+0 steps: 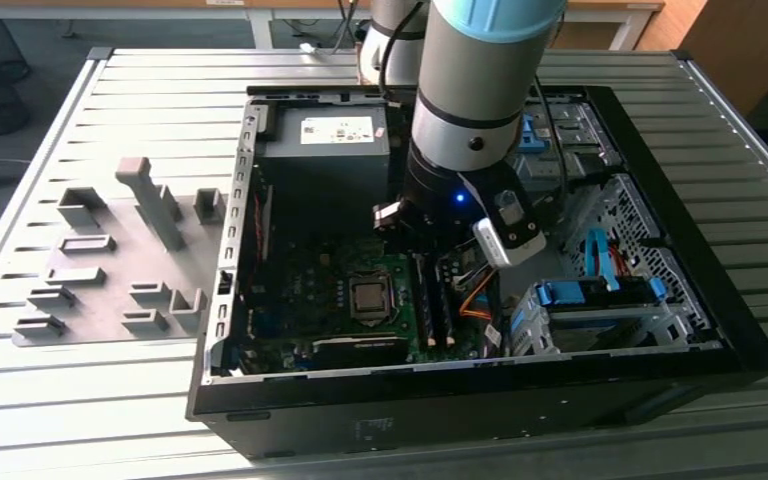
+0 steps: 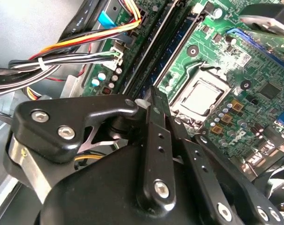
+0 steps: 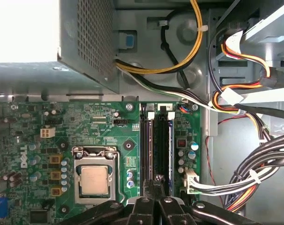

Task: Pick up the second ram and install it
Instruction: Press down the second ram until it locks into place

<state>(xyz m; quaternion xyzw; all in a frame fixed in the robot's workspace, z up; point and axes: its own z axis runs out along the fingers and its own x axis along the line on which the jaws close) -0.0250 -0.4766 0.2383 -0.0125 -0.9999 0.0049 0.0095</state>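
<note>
Second ram (image 3: 170, 150): appears seated upright in the outer of two parallel black slots (image 3: 146, 150) on the motherboard (image 3: 85, 126), beside the processor socket (image 3: 93, 176); whether it is fully latched cannot be told. Gripper (image 3: 154, 185): fingers drawn close together directly over the slots, apparently clamped on nothing, a posture suited to pressing the stick's edge down. Arm (image 1: 471, 110): descends into the open computer case (image 1: 704, 345). Cable bundle (image 3: 254, 173): lies beside the slots, clear of them.
</note>
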